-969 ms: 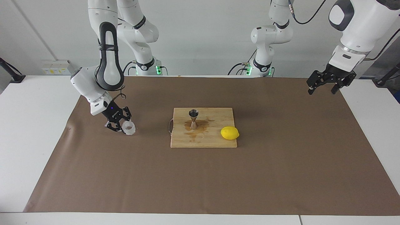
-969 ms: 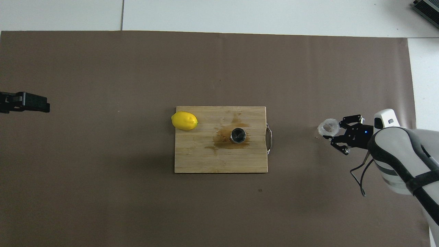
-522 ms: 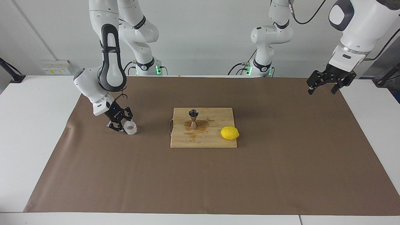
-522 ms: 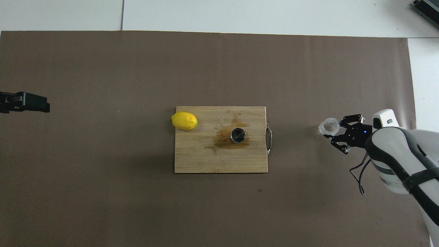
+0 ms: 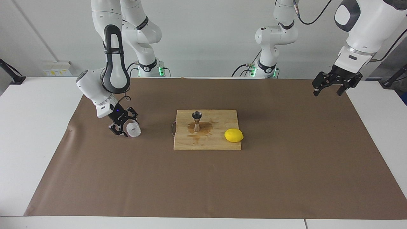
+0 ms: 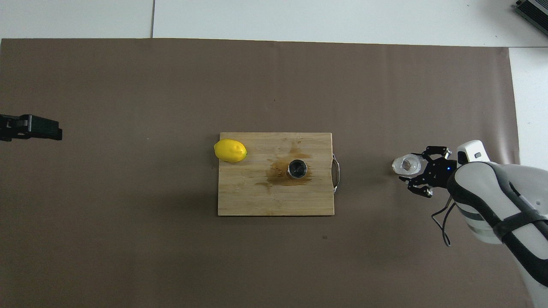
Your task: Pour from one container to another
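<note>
brown mat; tumbler between right tool fingers, grip unclear; left tool apart

A white counter fills the frame, covered almost edge to edge by a brown paper sheet. At the center of the sheet lies a wooden cutting board with a metal handle. At center left of the facing view, a small clear textured tumbler sits on the sheet.
</note>
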`<state>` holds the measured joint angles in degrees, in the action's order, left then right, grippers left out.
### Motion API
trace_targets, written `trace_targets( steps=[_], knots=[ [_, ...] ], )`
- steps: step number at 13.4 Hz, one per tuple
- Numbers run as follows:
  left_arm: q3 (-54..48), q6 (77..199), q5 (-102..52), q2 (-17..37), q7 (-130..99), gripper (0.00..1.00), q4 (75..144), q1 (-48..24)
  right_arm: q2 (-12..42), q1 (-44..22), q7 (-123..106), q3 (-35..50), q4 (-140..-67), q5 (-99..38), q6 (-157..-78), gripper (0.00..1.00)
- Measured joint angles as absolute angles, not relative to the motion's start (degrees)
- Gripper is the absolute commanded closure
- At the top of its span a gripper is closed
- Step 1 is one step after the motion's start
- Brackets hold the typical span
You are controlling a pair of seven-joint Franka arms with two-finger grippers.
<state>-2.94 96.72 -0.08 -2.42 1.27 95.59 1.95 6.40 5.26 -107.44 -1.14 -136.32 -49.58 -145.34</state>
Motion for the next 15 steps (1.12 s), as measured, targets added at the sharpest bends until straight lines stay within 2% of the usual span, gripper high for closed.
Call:
trace_targets(
  steps=[9,15],
  knots=[
    [-2.9,96.7,-0.1,-2.4,1.3,0.0,95.6,1.9,0.5,8.3,-106.1,-1.4,-132.5,-48.0,-145.3,0.0],
    [-2.9,96.7,-0.1,-2.4,1.3,0.0,95.6,1.9,-2.7,6.9,-79.6,-0.7,-129.1,-38.9,-145.2,0.0]
  ],
)
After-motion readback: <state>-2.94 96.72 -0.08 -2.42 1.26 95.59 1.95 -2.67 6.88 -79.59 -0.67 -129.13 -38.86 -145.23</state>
